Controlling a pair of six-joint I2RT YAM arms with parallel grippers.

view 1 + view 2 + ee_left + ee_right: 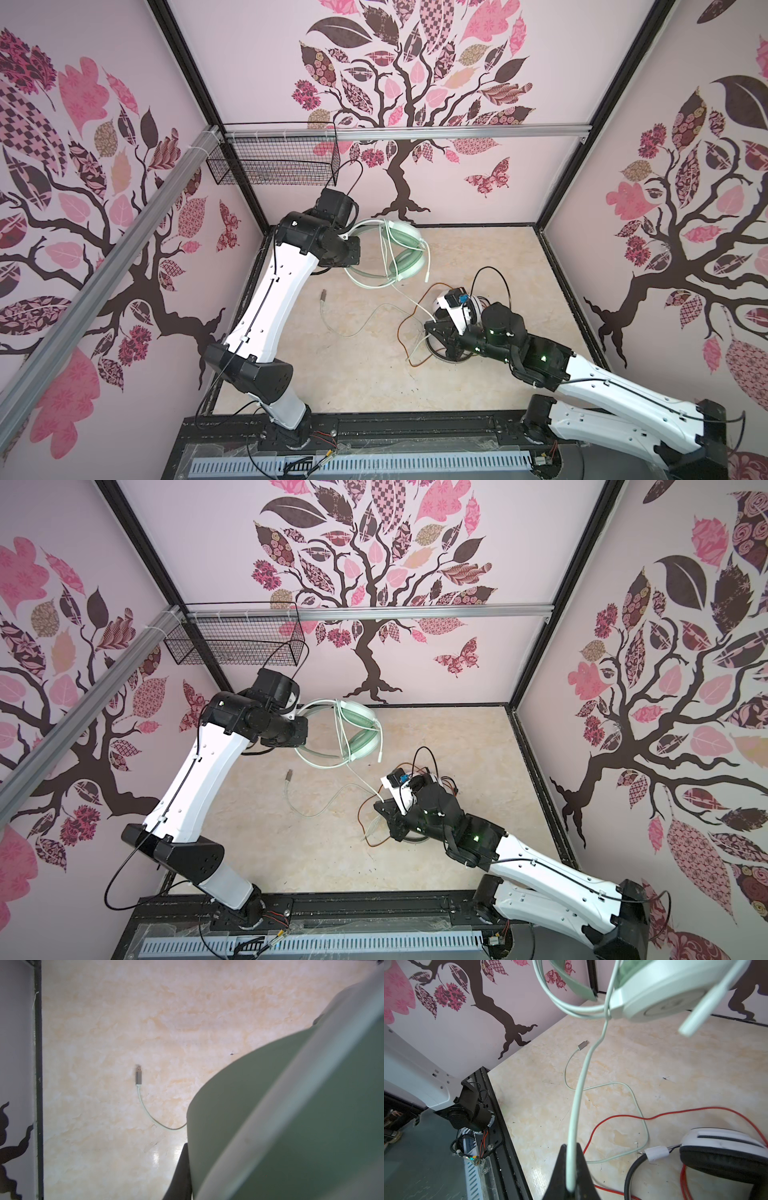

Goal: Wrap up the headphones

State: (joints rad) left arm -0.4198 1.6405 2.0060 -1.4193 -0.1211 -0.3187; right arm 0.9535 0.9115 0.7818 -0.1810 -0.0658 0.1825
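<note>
L jaws clamp the mint-green headphones [403, 247] by the band [291, 1126], held off the worktop [353, 374] — prob. so R jaws, pinched on its cord [576, 1105], can wind it round.

Mint-green headphones [401, 253] are sitting raised at the table's [374, 374] 12 o'clock, band meeting the left gripper [352, 241]. Their pale cord [409, 301] is running toward 4 o'clock into the right gripper [430, 323]. The slack is lying looped, plug [324, 295] at 9 o'clock. An orange-red cord [400, 332] is trailing from white-and-black headphones [438, 305], which the right arm is largely covering.
</note>
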